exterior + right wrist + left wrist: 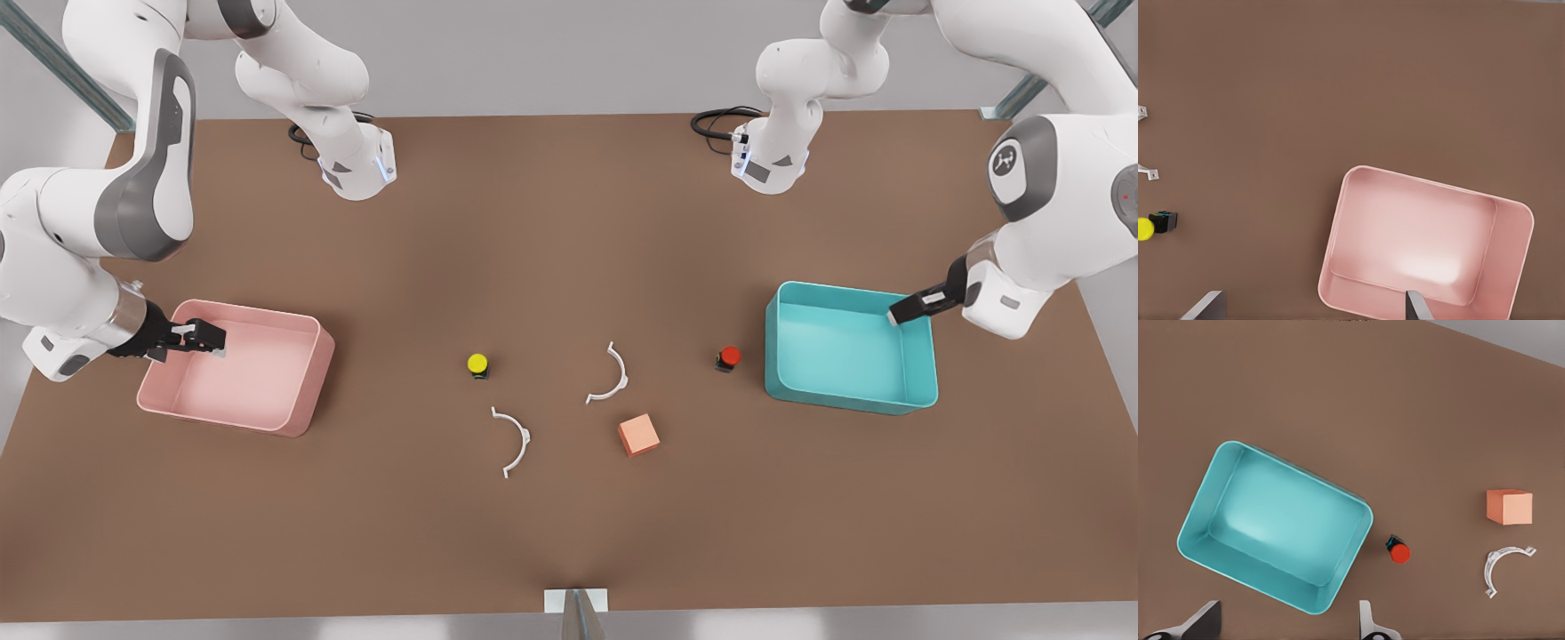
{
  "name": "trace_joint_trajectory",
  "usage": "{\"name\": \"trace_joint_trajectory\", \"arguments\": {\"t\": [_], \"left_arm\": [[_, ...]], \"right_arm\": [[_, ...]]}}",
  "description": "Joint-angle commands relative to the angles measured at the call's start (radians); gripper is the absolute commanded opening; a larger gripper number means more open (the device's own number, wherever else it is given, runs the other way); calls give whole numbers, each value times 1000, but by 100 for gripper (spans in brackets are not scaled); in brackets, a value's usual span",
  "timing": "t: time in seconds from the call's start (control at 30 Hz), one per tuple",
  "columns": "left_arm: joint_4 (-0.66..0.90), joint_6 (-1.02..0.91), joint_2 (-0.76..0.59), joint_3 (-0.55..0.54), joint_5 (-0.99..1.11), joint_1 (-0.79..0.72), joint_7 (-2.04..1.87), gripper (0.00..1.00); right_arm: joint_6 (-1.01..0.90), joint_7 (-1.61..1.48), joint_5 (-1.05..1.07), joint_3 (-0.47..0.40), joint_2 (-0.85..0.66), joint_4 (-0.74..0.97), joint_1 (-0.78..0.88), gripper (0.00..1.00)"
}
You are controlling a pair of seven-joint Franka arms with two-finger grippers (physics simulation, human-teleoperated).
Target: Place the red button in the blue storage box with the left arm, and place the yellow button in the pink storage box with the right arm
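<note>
**Both grippers held above the bins**

Overhead, the left gripper is held wide open and empty above the teal-blue plastic bin; the red-capped button lies beyond its jaws. Likewise open and empty, the right gripper is held over the pale pink plastic bin, the yellow-capped button well apart from its jaws.

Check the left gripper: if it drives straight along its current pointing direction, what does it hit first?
Likely the blue storage box. The left gripper, fingers open, hangs over that box's wall and looks down into it, so the box comes first, rim or floor; depth is unclear. The red button sits outside, off that line.
</note>
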Motion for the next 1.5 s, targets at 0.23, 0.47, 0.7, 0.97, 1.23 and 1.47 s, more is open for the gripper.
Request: {"name": "trace_joint_trajectory", "arguments": {"t": [0.23,0.47,0.7,0.97,1.23,1.47], "left_arm": [[9,155,127,-1,5,-242,331,100],[-295,640,199,-3,73,-334,331,100],[-593,980,161,-3,73,-359,303,100],[-723,1114,168,-1,73,-359,303,100],[-726,1140,256,-1,73,-351,303,100],[-724,1206,323,0,73,-351,306,76]], "right_arm": [[0,3,0,31,-1,16,14,100],[249,171,-8,243,214,18,202,100],[424,518,-63,274,398,-21,349,100],[553,609,-69,308,344,-246,346,100],[625,601,-86,295,379,-292,323,100],[688,599,-94,295,405,-335,317,100]]}}
